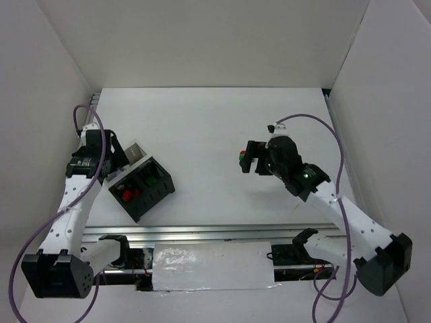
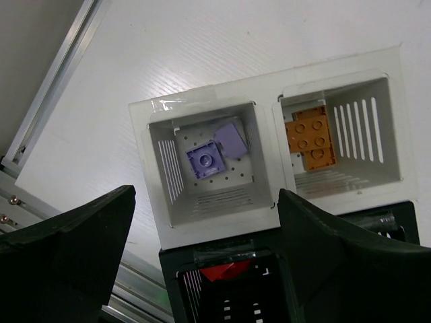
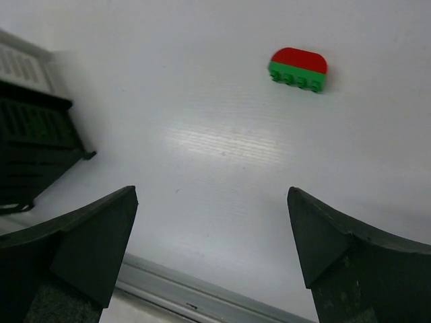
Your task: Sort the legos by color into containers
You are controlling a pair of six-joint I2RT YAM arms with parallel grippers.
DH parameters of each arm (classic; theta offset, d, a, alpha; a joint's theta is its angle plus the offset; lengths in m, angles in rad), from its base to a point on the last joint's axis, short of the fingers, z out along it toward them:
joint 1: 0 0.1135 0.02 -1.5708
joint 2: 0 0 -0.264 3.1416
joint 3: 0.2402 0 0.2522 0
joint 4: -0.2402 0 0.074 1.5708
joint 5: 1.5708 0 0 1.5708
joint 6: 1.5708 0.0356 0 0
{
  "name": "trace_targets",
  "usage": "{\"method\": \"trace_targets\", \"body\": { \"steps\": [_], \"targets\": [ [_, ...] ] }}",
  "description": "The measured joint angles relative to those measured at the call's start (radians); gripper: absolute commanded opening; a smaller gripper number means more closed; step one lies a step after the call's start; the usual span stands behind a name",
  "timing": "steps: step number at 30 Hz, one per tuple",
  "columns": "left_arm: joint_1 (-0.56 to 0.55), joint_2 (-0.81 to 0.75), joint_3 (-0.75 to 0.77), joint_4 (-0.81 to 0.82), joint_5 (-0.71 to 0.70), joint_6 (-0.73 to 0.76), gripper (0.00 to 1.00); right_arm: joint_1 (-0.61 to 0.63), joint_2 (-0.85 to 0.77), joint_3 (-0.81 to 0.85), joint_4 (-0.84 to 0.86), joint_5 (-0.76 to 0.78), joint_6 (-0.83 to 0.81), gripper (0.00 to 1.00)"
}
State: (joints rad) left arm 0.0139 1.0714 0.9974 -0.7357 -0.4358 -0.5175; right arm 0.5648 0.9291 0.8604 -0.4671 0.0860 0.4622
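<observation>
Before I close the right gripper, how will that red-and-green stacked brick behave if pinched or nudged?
The red-and-green brick looks like rigid plastic, so it is probably stiff and light. On the smooth white table a nudge likely slides it rather than rolls it. The colour seam suggests two pieces, so pinching across it might split them.

Table (image 1: 209,128): flat white matte top. Fine parallel ribbing shows in both wrist views, and a soft patch of glare in the right wrist view.
Walls: 3 plain white panels, the left wall (image 1: 40,101), back wall (image 1: 202,40) and right wall (image 1: 390,101), stand at the table's edges and enclose it.
Near rail (image 1: 202,232): silver aluminium bar with lengthwise grooves, running along the table's near edge.
White sheet (image 1: 212,268): crinkled and glossy, just in front of the near rail, about midway along it.
Left rail (image 2: 44,101): slim grey metal strip at the table's left edge, running diagonally in the left wrist view.
</observation>
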Motion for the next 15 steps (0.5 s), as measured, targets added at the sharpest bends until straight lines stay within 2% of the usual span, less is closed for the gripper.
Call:
{"method": "trace_targets", "body": {
  "steps": [7, 11, 15],
  "targets": [
    [0.003, -0.126, -0.036, 0.039, 0.076, 0.024, 0.99, -0.001, 0.437, 0.185, -0.027, 0.192, 0.047, 1.0],
    [0.002, -0.135, -0.038, 0.055, 0.105, 0.033, 0.99, -0.023, 0.687, 0.346, -0.035, 0.224, 0.045, 1.0],
    [-0.001, -0.129, -0.041, 0.058, 0.129, 0.046, 0.99, -0.082, 0.85, 0.473, -0.05, 0.226, 0.036, 1.0]
  ]
}}
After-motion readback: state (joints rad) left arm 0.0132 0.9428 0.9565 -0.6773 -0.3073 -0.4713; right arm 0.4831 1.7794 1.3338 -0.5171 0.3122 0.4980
